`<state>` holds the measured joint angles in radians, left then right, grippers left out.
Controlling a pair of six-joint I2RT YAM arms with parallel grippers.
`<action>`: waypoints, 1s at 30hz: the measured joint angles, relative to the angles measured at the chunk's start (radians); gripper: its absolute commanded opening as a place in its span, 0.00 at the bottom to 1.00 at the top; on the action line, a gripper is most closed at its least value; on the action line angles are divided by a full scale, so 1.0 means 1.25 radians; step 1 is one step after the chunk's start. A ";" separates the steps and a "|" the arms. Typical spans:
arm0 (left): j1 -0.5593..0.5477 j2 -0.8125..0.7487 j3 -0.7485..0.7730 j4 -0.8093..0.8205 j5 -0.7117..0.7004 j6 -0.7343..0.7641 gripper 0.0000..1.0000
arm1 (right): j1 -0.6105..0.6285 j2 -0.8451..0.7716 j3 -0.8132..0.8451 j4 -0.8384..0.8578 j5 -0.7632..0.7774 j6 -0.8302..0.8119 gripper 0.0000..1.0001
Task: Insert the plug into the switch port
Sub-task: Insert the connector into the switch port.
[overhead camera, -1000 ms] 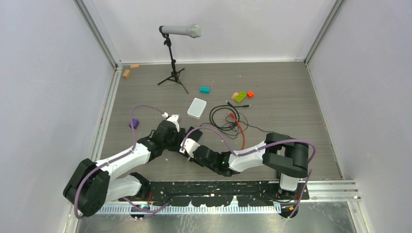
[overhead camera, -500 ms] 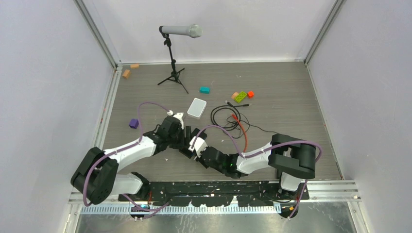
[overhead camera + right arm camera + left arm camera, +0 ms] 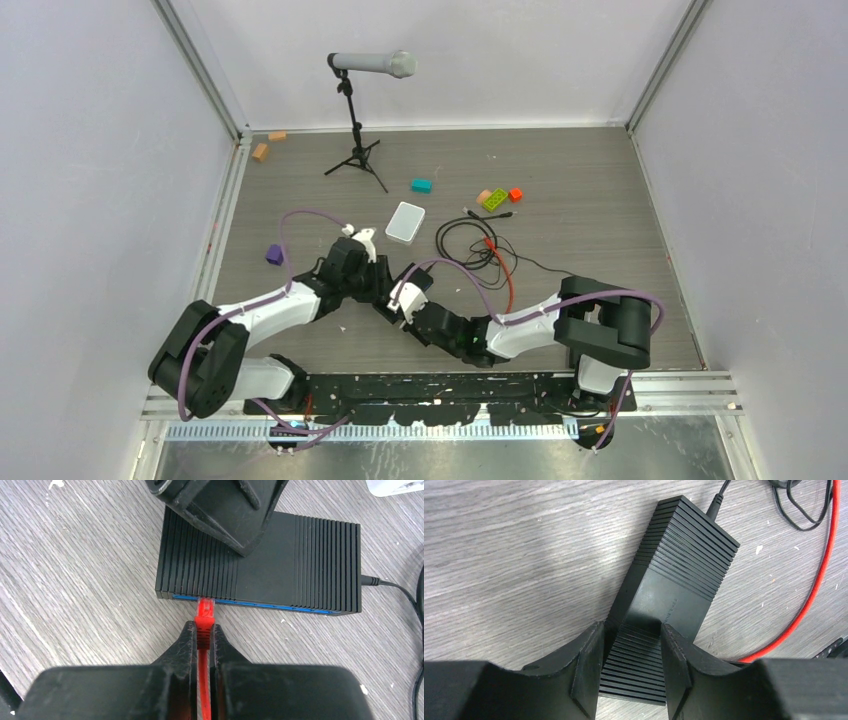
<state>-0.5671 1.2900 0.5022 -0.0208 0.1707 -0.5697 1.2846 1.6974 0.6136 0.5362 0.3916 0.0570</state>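
The flat black ribbed box [image 3: 300, 560] lies on the table with its blue port edge [image 3: 260, 603] facing my right gripper. My left gripper [image 3: 631, 652] is shut across the near end of the box [image 3: 679, 565], one finger on each side. My right gripper [image 3: 202, 628] is shut on the red boot of the plug [image 3: 205, 607]. The plug's clear tip meets the blue edge near the box's left end; how deep it sits I cannot tell. In the top view both grippers, left [image 3: 370, 272] and right [image 3: 398, 295], meet at the table's middle and hide the box.
The red cable [image 3: 507, 275] trails right into a tangle of black cables [image 3: 470, 242]. A black power lead [image 3: 395, 587] leaves the box's right end. A white rounded box [image 3: 405, 222] lies just behind. Toy bricks [image 3: 494, 199] and a microphone stand [image 3: 356, 140] are farther back.
Both grippers have moved only a little to the right. The purple block now lies uncovered at the left.
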 measured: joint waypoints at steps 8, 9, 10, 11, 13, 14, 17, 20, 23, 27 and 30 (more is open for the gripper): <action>-0.001 -0.021 -0.042 0.072 -0.021 -0.004 0.55 | -0.020 0.002 0.078 -0.143 -0.023 -0.011 0.04; -0.003 -0.027 -0.044 0.067 -0.028 -0.006 0.58 | -0.018 0.005 0.084 -0.147 -0.022 -0.011 0.04; -0.006 -0.035 -0.043 0.058 -0.034 -0.007 0.61 | -0.012 0.009 0.088 -0.150 -0.015 -0.011 0.04; -0.007 -0.040 -0.041 0.046 -0.037 -0.010 0.63 | -0.005 0.011 0.089 -0.149 -0.007 -0.010 0.05; -0.009 -0.042 -0.025 0.010 -0.037 -0.018 0.69 | 0.013 0.013 0.089 -0.148 0.017 -0.004 0.06; -0.010 -0.042 -0.013 -0.013 -0.036 -0.022 0.71 | 0.023 0.015 0.089 -0.146 0.030 0.003 0.06; -0.011 -0.041 0.024 -0.077 -0.035 -0.023 0.77 | 0.046 0.015 0.084 -0.127 0.059 0.034 0.08; -0.011 -0.041 0.072 -0.121 -0.048 -0.019 0.82 | 0.065 0.015 0.079 -0.117 0.091 0.074 0.20; -0.011 -0.056 0.105 -0.152 -0.075 -0.016 0.87 | 0.086 0.021 0.081 -0.119 0.134 0.107 0.32; -0.011 -0.146 0.109 -0.202 -0.141 -0.013 0.90 | 0.111 0.033 0.107 -0.138 0.177 0.131 0.43; -0.011 -0.224 0.109 -0.235 -0.188 -0.009 0.90 | 0.119 0.025 0.123 -0.150 0.190 0.148 0.47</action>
<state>-0.5804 1.0100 0.6388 -0.3141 -0.0639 -0.5812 1.4330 1.7290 0.7673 0.3481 0.6292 0.2420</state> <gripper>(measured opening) 0.898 0.429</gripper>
